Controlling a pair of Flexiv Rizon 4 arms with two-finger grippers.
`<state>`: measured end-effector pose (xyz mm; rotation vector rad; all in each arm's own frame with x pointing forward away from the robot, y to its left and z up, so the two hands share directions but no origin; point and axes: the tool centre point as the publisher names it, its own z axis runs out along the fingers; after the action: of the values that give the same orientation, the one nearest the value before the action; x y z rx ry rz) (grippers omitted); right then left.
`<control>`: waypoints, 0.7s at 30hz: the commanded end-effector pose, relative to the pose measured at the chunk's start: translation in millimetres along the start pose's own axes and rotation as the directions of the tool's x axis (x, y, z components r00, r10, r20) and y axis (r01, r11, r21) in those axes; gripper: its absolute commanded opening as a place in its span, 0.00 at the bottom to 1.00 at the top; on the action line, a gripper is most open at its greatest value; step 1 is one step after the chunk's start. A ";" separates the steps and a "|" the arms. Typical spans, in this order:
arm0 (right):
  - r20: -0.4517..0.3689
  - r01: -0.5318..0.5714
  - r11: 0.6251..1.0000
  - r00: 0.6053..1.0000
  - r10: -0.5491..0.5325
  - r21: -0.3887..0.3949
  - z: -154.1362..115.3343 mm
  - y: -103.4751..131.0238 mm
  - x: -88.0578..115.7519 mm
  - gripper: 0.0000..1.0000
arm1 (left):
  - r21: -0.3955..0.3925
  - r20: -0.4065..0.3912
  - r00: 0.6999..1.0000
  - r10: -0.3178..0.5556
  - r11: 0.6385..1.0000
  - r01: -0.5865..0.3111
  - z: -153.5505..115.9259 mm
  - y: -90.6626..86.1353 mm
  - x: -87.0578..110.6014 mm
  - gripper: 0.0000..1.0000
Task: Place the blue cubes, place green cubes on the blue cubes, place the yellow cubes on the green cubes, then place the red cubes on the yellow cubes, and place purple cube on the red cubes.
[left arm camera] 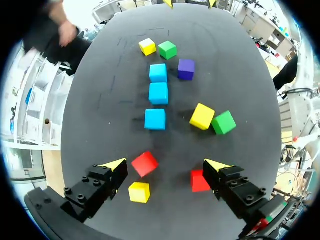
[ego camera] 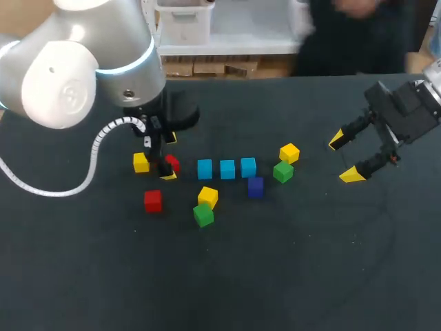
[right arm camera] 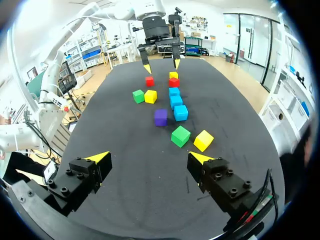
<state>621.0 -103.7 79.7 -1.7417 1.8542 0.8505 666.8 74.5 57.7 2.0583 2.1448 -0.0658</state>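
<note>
blue cubes (ego camera: 227, 169): three, cyan, single row on bench (ego camera: 275, 262)
left tool (left arm camera: 165, 165): spread, straddling one red cube (left arm camera: 145, 163)
right tool (right arm camera: 148, 159): spread, well apart from cubes

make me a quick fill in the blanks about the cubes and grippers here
1. The blue cubes lie in one row, and there are ___ of them.
2. The lone cube beside that row, matching no other in colour, is ___.
3. The right gripper is open and holds ___.
4. The left gripper is open over the table, with a ___ cube lying between its fingers.

Missing words: three; purple; nothing; red.
</note>
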 end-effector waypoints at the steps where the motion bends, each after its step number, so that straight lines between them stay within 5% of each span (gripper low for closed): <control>1: 0.002 0.001 1.000 1.000 -0.001 -0.001 0.3 -0.4 0.2 1.00 | 0.016 0.000 1.000 0.002 1.000 -0.002 -5.9 8.5 11.6 1.00; 10: 0.002 0.001 1.000 1.000 -0.001 -0.001 0.3 -0.4 0.2 1.00 | 0.024 -0.016 1.000 0.007 1.000 -0.007 -4.8 20.8 36.6 1.00; 21: 0.002 0.001 1.000 1.000 -0.001 -0.001 0.3 -0.4 0.2 1.00 | 0.035 -0.005 0.999 0.034 0.999 -0.034 -10.2 16.8 38.6 1.00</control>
<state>621.0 -103.7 79.7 -1.7417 1.8543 0.8505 683.8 114.1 59.5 2.1112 2.1305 -0.0934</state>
